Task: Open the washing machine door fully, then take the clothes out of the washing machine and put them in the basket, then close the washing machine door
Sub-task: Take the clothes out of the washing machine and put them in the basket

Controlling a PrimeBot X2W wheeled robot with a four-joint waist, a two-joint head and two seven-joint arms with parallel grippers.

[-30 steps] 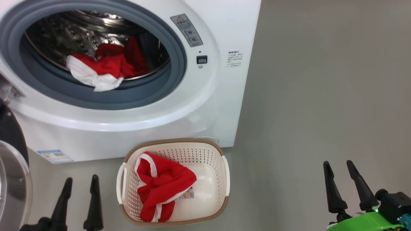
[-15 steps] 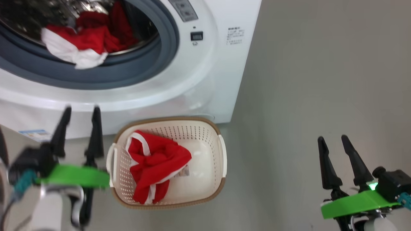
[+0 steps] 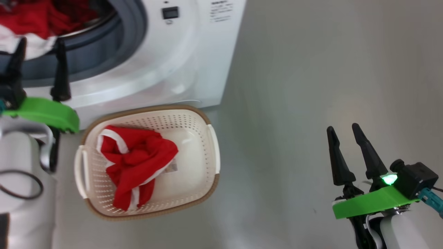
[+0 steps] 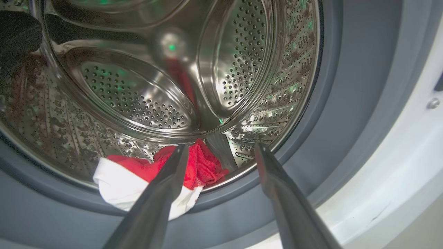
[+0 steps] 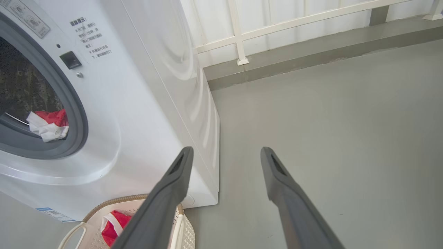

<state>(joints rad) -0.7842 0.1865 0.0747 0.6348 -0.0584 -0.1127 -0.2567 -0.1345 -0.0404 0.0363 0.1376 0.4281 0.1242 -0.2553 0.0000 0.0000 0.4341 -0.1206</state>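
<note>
The left gripper (image 3: 41,41) has moved to the washing machine (image 3: 166,52) mouth, jaws released like the idle right gripper (image 3: 343,127), nearing the remaining clothes (image 4: 204,166).

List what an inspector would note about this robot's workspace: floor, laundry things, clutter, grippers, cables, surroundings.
Surface: grey floor, smooth.
Job's things: washing machine with its opening uncovered; red-and-white garment lying at the lip of the steel drum; second garment in the basket, which stands on the floor just in front of the machine.
Clutter: nothing seen.
Grippers: left gripper open, empty, pointing into the drum opening toward the garment; right gripper open, empty, over bare floor.
Cables: black cable loop on the left forearm; teal cable at the right wrist.
Surroundings: white railing above a low grey ledge beyond the machine.
</note>
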